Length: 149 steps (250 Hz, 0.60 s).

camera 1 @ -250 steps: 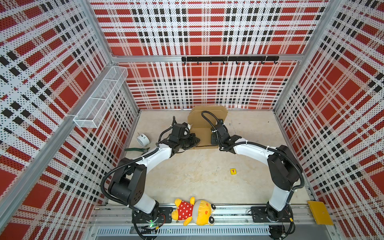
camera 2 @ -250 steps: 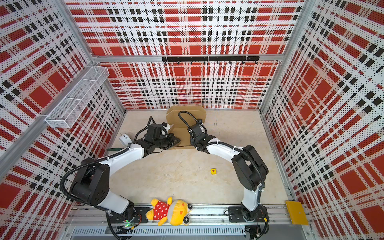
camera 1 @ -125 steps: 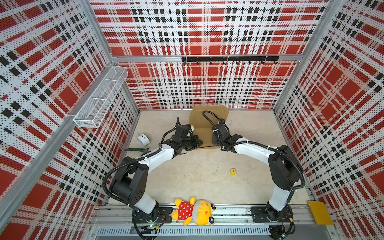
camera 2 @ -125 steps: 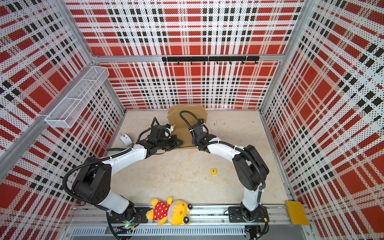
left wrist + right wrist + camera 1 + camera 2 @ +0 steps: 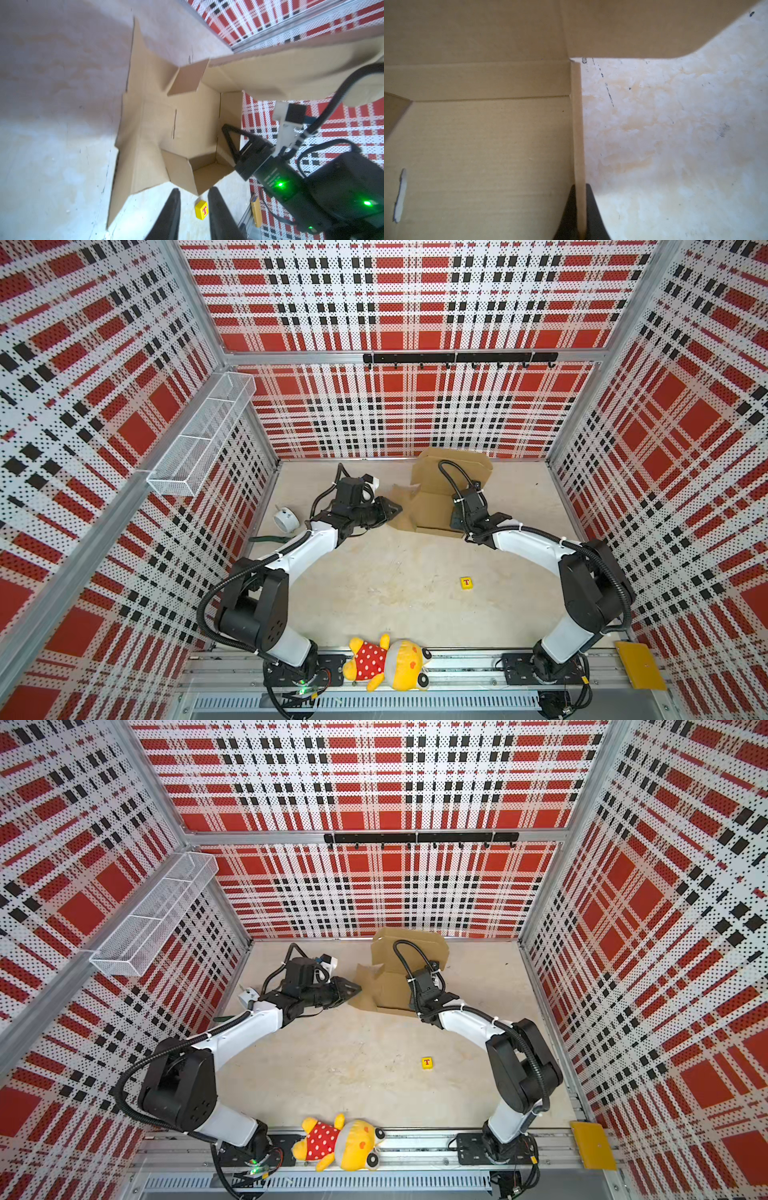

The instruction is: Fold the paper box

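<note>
The plain brown, corrugated-cardboard paper box (image 5: 432, 510) sits half-erected at the far edge of the beige tabletop (image 5: 395, 572), near that edge's middle. The right gripper (image 5: 580, 187) is pinched tight on the box's thin upright side wall. The left gripper (image 5: 193, 193) hangs just beside its flat flap, jaws narrowly apart and empty. The board looks light, stiff across its panels and hinged at its creases. It will probably slide, so free flap edges are the best places to grip.

The left gripper (image 5: 194, 190), shut a second ago, is opening: its fingers (image 5: 173, 209) are standing apart with nothing between them, just clear of the box's (image 5: 432, 510) left edge. Its wrist is lifting and drawing back to the left, after edging nearer the box.
</note>
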Available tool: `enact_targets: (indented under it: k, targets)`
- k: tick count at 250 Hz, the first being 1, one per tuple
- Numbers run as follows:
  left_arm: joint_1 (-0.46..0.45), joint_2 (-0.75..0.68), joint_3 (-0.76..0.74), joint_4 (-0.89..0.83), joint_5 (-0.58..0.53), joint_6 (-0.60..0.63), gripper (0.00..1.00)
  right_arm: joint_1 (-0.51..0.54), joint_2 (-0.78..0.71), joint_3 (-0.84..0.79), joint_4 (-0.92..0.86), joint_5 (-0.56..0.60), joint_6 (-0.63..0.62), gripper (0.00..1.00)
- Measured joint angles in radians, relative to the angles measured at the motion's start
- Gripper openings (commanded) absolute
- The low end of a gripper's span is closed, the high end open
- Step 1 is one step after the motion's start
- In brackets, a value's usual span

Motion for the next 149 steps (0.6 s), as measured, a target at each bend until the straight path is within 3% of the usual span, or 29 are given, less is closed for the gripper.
enact_targets:
  k: [85, 111, 149]
  targets:
    - [0.198, -0.080, -0.018, 0.033, 0.038, 0.004, 0.58, -0.009, -0.058, -0.042, 0.108, -0.085, -0.015, 0.00]
    - [0.240, -0.085, -0.049, 0.034, 0.026, 0.002, 0.81, -0.015, -0.072, -0.057, 0.143, -0.135, -0.015, 0.00]
    - [0.248, -0.086, -0.100, 0.100, 0.052, -0.023, 0.89, -0.023, -0.073, -0.057, 0.187, -0.198, -0.025, 0.00]
